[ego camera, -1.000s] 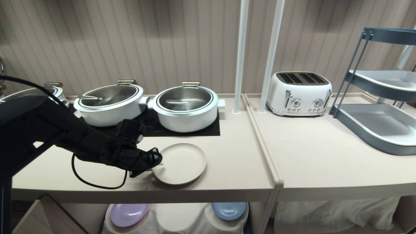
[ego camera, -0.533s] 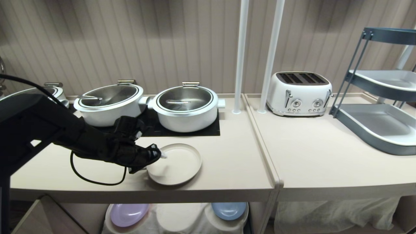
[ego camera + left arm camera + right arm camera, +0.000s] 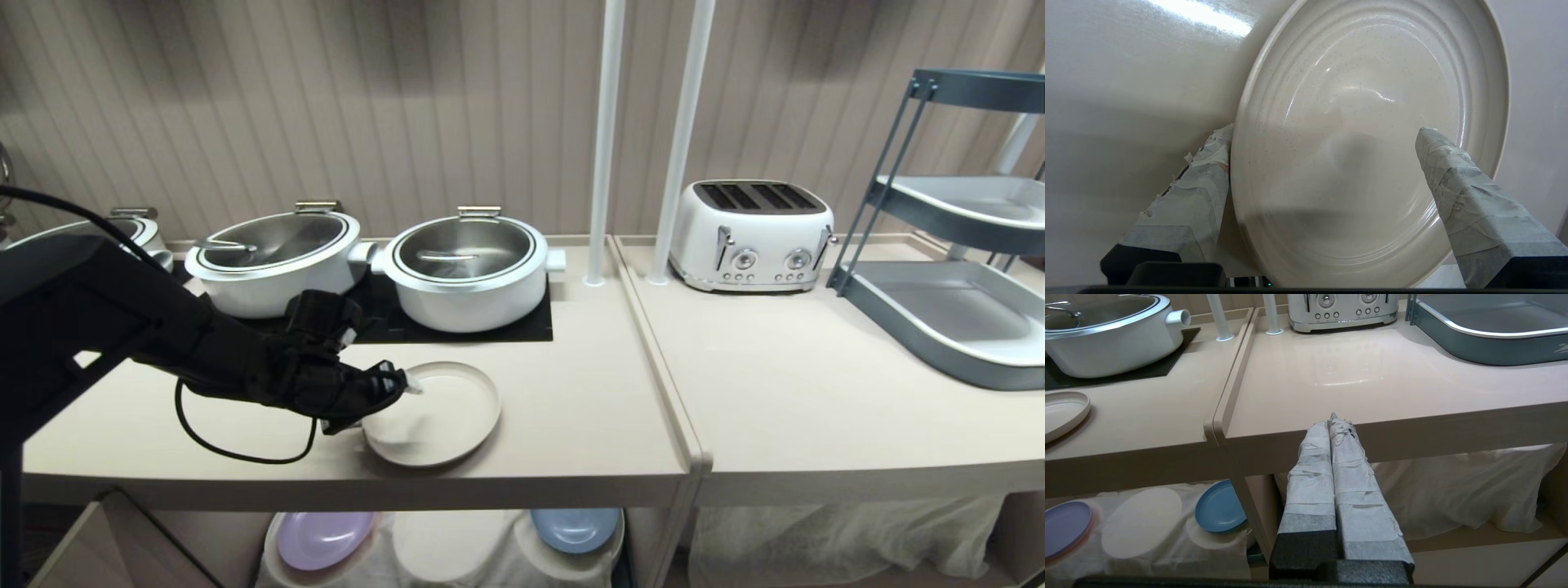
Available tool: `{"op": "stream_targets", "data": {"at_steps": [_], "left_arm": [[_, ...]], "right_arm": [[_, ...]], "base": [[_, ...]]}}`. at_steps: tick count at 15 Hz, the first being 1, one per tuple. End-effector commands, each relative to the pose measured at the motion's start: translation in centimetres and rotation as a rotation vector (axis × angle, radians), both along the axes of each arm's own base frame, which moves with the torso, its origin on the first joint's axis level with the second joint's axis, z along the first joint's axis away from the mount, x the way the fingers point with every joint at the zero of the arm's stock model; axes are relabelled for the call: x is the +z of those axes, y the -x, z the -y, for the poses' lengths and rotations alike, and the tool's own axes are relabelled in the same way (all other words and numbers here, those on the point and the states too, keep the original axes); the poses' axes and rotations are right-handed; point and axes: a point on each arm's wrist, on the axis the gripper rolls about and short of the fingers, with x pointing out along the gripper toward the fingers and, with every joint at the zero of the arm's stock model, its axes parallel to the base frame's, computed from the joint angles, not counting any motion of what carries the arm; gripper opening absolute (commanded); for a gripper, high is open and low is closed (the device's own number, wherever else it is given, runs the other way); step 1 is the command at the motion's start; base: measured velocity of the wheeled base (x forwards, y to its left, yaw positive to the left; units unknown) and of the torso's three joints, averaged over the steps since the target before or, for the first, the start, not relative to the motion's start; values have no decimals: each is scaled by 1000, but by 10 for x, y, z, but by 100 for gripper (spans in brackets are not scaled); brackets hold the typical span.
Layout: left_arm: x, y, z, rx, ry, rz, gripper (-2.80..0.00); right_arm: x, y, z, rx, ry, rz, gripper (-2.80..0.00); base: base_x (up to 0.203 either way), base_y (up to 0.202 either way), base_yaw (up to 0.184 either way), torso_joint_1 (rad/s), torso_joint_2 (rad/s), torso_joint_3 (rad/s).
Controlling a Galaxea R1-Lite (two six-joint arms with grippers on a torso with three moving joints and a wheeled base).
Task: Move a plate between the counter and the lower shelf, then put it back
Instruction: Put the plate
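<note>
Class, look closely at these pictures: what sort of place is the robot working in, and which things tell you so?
Most likely a kitchen, perhaps a mock-up. Lidded white pots sit on a black cooktop panel, a white toaster stands on the neighbouring worktop, and a cream plate lies on the counter.

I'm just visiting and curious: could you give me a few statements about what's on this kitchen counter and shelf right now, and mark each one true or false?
1. The plate lies on the counter. True.
2. The left gripper is clamped shut on the plate. False: its fingers stand apart, one over the plate, one outside the rim.
3. The right gripper is shut and holds nothing. True.
4. The toaster sits on the cooktop. False: it stands on the neighbouring worktop.
5. A lilac plate and a blue plate lie on the lower shelf. True.
</note>
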Motion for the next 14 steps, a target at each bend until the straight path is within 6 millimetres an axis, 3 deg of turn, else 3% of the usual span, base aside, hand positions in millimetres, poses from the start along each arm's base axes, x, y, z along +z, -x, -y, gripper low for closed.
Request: {"op": "stream_targets", "data": {"at_steps": [1, 14], "left_arm": [[0, 0, 0, 2, -1, 1, 0], [0, -2, 9, -20, -126, 72, 0]], "right_arm": [[0, 0, 0, 0, -1, -1, -280], [0, 0, 0, 0, -1, -1, -280]], "base": [[0, 0, 0, 0, 0, 0], [0, 0, 0, 0, 0, 0]]}}
